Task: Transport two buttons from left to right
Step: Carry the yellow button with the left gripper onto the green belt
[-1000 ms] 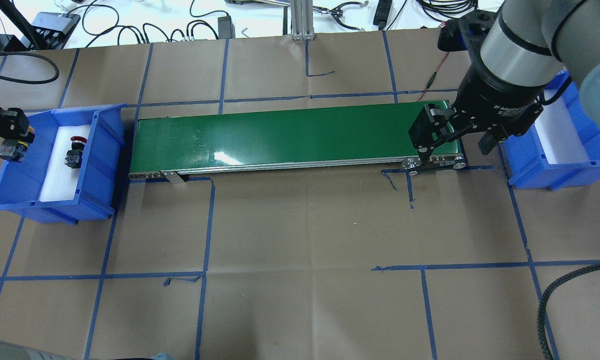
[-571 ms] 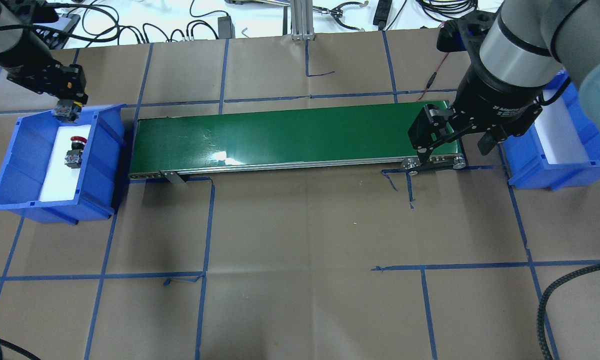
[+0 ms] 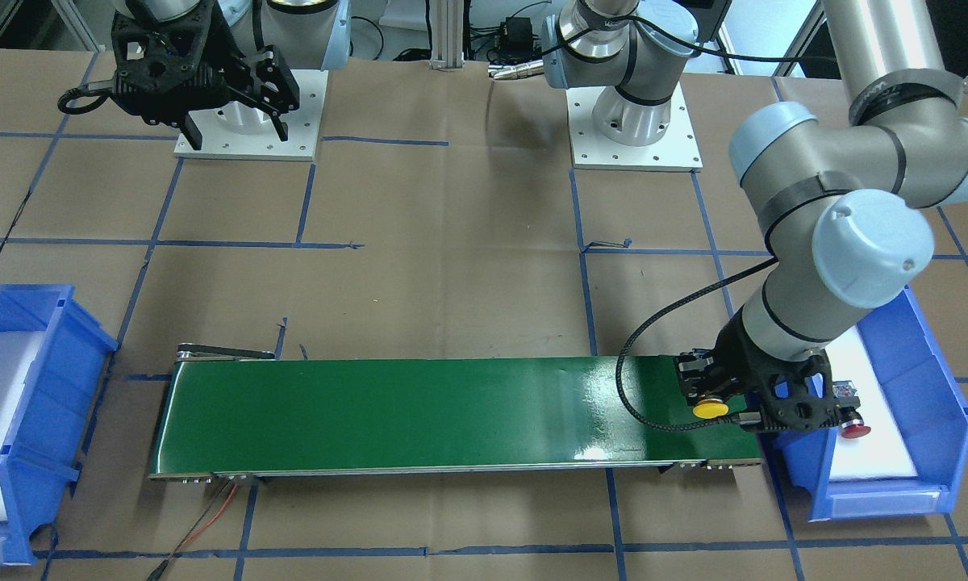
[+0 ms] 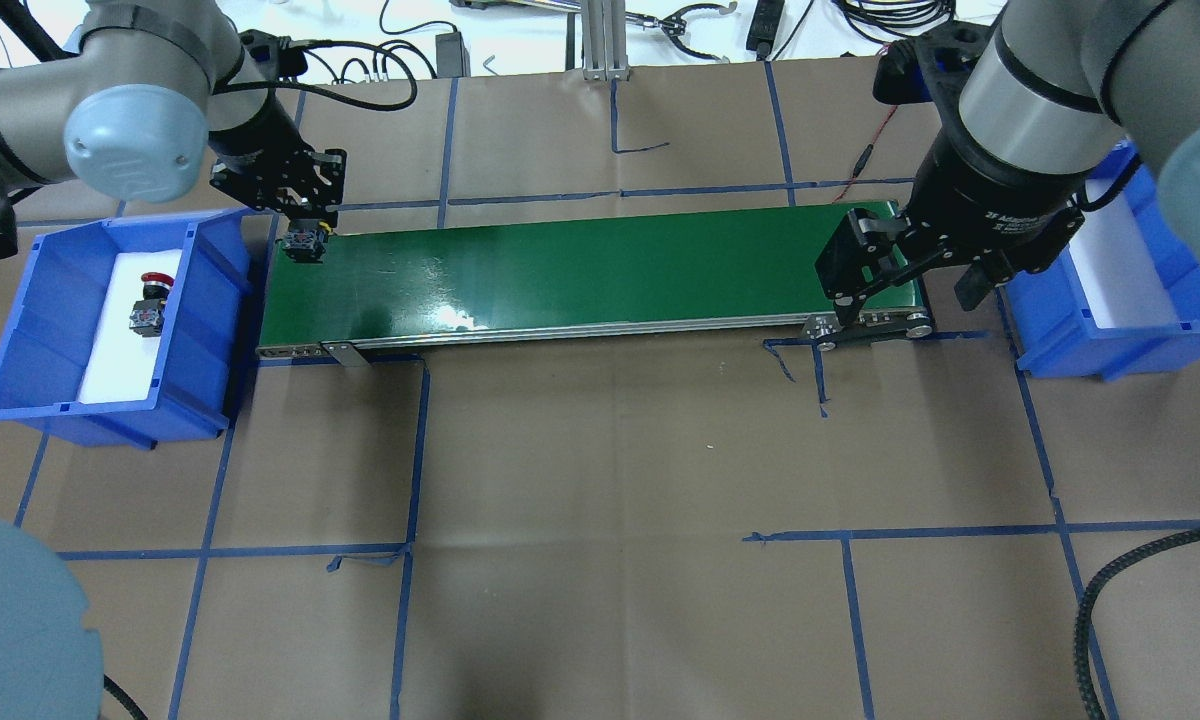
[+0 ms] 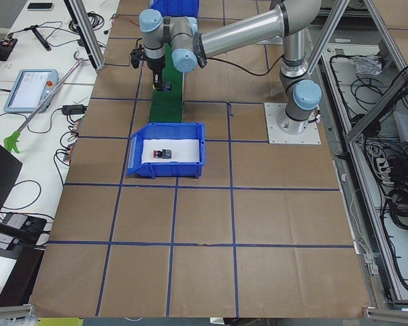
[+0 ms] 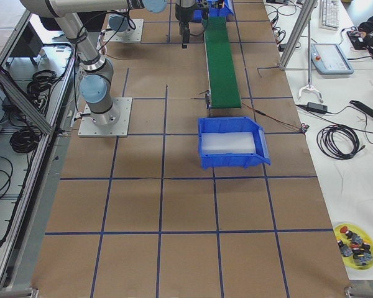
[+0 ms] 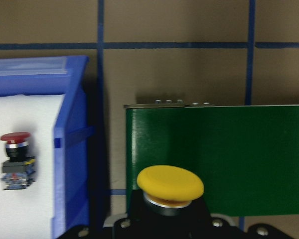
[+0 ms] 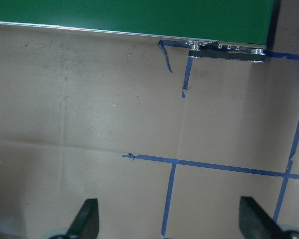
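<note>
My left gripper (image 4: 305, 238) is shut on the yellow button (image 3: 711, 410), holding it at the left end of the green conveyor belt (image 4: 600, 270). Its yellow cap (image 7: 170, 183) fills the bottom of the left wrist view. It does not touch the belt. The red button (image 4: 150, 300) lies on white foam in the left blue bin (image 4: 212, 290); it also shows in the front-facing view (image 3: 851, 420) and in the left wrist view (image 7: 16, 159). My right gripper (image 4: 907, 298) is open and empty in front of the belt's right end, its fingertips (image 8: 85, 219) over brown paper.
The right blue bin (image 4: 1050, 330) with white foam stands just past the belt's right end, beside my right gripper. Brown paper with blue tape lines covers the table. Cables and tools lie beyond the far edge. A yellow plate of spare parts (image 6: 354, 243) sits off the table.
My left gripper has carried the yellow button from the outer side of the left bin, round its far end, to the belt's left end. The right arm and the red button have not moved.
</note>
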